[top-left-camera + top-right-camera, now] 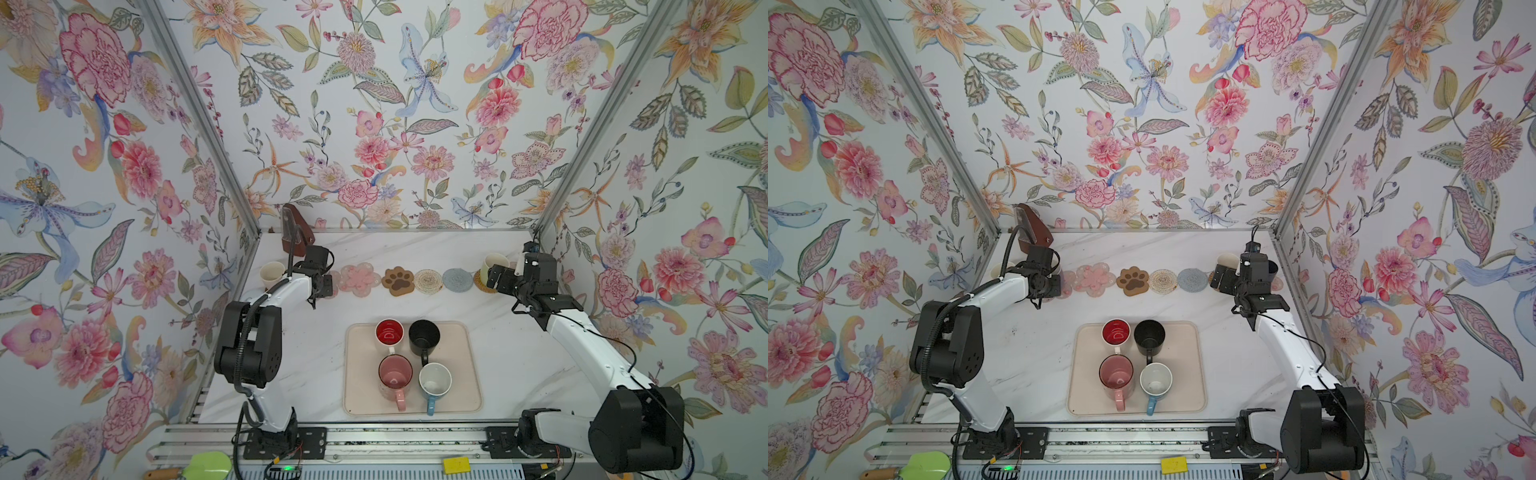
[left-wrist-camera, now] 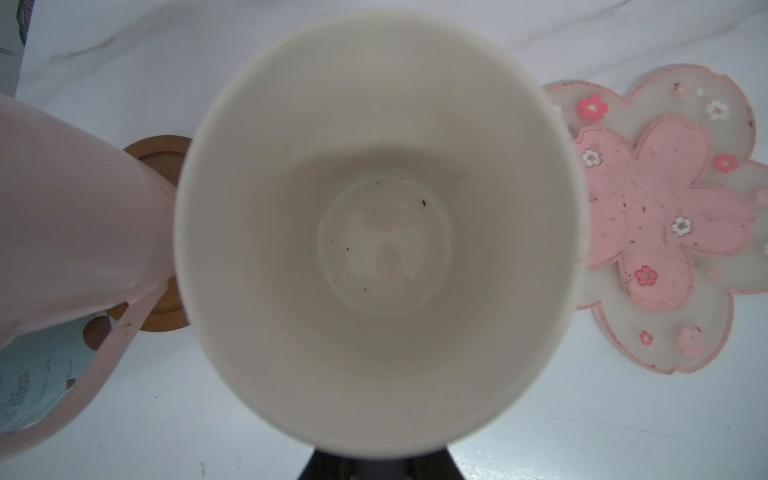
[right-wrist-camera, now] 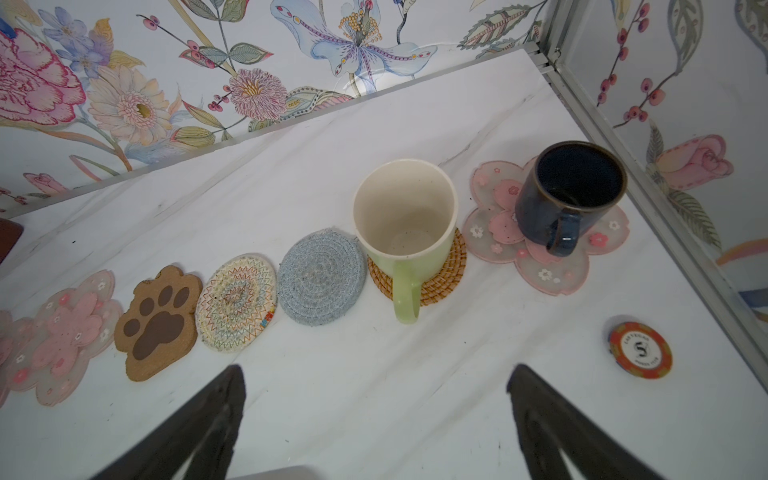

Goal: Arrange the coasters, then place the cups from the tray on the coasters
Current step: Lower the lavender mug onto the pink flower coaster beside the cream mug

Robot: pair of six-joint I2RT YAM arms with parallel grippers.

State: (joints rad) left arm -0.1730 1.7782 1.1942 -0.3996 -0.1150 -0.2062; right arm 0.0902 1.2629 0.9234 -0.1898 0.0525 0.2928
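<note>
Left gripper point(image 1: 322, 286), clamped on the pale cup point(image 2: 374, 232), should seat it level and centred on the far-left flower coaster point(image 1: 1070, 278) before releasing; right gripper point(image 3: 376, 370) hangs wide open, empty.

random extras here: an orange poker chip point(image 3: 640, 350) on the marble desk point(image 1: 511, 353) near the right wall, a brown wedge-shaped thing point(image 1: 296, 228) in the back-left corner, plus a green paddle point(image 1: 210, 465) and yellow block point(image 1: 456, 464) out front

Beige tray point(image 1: 467, 374); black cup point(image 1: 424, 337); brown paw-print coaster point(image 1: 398, 281); grey woven coaster point(image 1: 457, 279) (concentric rings); floral walls point(image 1: 374, 124)
</note>
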